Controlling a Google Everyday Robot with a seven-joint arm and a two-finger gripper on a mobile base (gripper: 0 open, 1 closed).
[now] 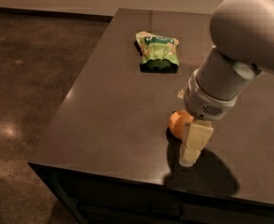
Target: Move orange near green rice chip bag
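Partly hiding orange (178,123), tool (191,147), grip unclear; green rice chip bag (156,50) well apart.

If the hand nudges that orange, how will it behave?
The orange looks round and smooth, so it will probably roll on the flat table rather than slide. It seems firm, unlikely to squash. The hand is low, partly covering it.

Your arm (249,27) enters from the upper right of the frame, bulky and pale grey, angled down and to the left. The vented wrist (210,97) sits right of centre. Your cream-coloured gripper (191,147) hangs just below it, pointing downward.
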